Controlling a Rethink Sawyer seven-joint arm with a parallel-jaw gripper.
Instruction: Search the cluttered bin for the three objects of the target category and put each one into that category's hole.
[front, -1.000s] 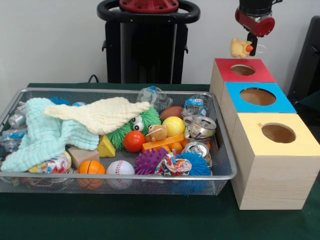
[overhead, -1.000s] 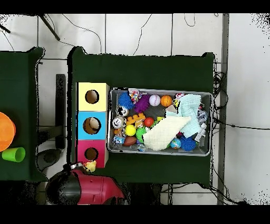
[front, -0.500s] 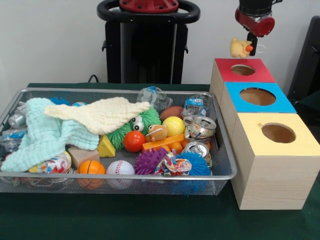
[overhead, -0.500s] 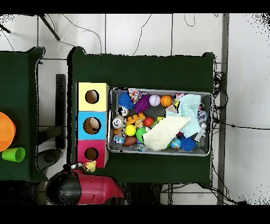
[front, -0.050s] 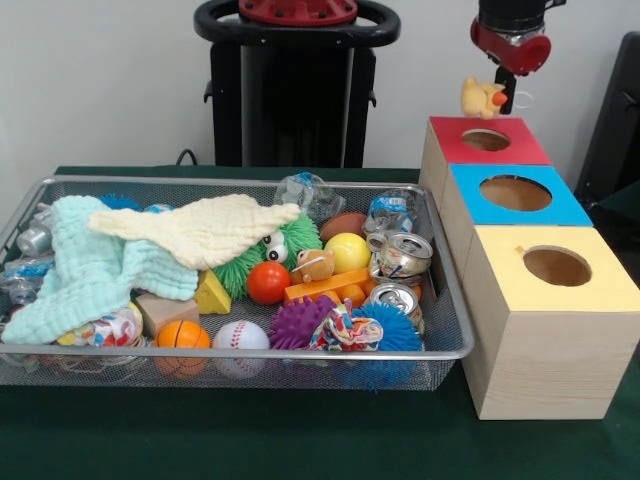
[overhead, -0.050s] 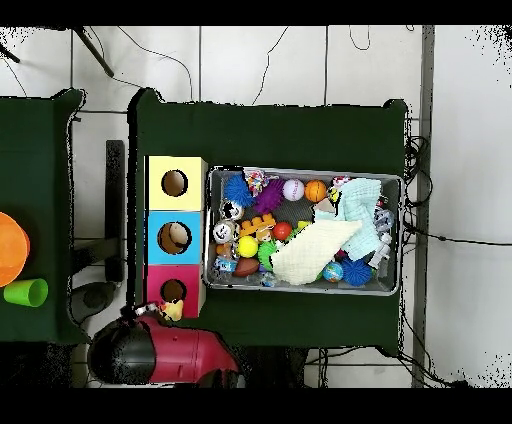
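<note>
Duck toy (front, -0.050s: 482, 96): small, light, likely soft and squashy; your pincer (front, -0.050s: 497, 97) is closed on its side, above the red box (front, -0.050s: 487, 141) hole; grip gently

The arm (front, -0.050s: 510, 30) is running off the front view's top edge. The cream cloth (front, -0.050s: 200, 228) and mint cloth (front, -0.050s: 85, 270) are covering the bin's (front, -0.050s: 455, 340) left contents. The rubber duck (front, -0.050s: 482, 96) is not hiding the black finger holding it.

A plain white wall (front, -0.050s: 100, 80) backs the green-clothed table (front, -0.050s: 250, 440); pale tiled floor (overhead, -0.050s: 260, 65) surrounds it.
</note>
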